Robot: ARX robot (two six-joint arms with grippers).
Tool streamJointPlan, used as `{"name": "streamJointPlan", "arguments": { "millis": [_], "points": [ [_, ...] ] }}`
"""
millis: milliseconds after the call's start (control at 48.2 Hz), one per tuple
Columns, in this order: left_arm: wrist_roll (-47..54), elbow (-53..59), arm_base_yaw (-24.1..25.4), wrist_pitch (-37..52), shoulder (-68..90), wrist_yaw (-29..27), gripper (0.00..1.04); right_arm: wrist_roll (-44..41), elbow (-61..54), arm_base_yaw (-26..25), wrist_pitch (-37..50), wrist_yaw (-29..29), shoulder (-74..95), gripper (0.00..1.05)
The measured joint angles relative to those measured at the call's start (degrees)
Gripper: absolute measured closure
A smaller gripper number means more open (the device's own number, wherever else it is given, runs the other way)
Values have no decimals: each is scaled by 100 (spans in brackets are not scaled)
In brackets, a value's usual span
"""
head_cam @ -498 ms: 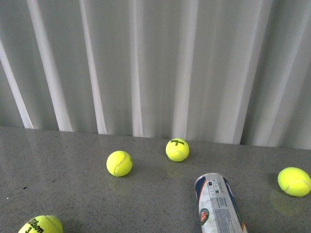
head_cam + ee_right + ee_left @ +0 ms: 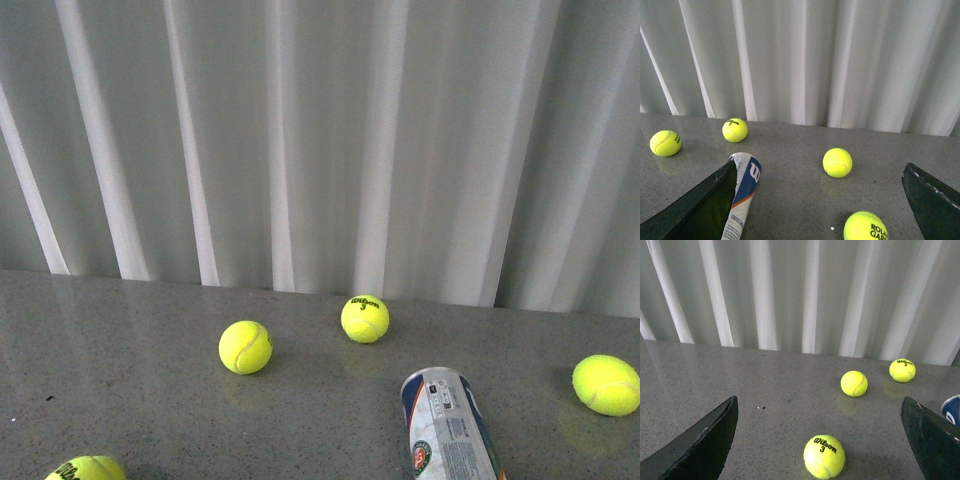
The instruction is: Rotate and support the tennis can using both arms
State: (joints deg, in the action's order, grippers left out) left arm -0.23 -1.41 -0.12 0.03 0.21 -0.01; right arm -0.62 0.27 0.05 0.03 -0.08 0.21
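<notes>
Nearest to us, the right pincer (image 2: 819, 166) hangs with its two black fingers wide apart and nothing gripped between them; the left pincer (image 2: 818, 400) is spread just as wide, with only a Wilson ball (image 2: 824, 456) lying loose on the grey table (image 2: 150, 400) in its gap, gripped by neither finger. The tennis can (image 2: 448, 425) lies on its side right of centre, at the near edge of the front view. Its long axis runs away from us and its far end tips slightly toward the middle. In the right wrist view it sits just beside one finger, just inside the opening and partly hidden behind that finger. In the left wrist view we make out only a blue-and-white sliver at the frame edge, which may be the can. We judge the right arm the nearer of the two, with the can lying between the arms, so the right pincer would need to shift sideways to straddle it across its width. Farther off, other tennis balls (image 2: 245, 347) are scattered well apart, and a pale pleated curtain (image 2: 320, 140) closes the scene.
</notes>
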Motion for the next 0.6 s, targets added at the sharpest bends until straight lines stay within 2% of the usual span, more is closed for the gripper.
{"name": "streamJointPlan", "arguments": {
  "millis": [415,478,561,602],
  "points": [
    [0,0,0,0,0,0,7,2,0,0,0,0,0,7],
    [0,0,0,0,0,0,7,111,166,55,-105,212,382,7],
    [0,0,0,0,-2,2,7,173,955,-72,1106,269,2214,7],
    [0,0,0,0,0,0,7,302,1493,-192,1633,103,3163,7]
  ]
}}
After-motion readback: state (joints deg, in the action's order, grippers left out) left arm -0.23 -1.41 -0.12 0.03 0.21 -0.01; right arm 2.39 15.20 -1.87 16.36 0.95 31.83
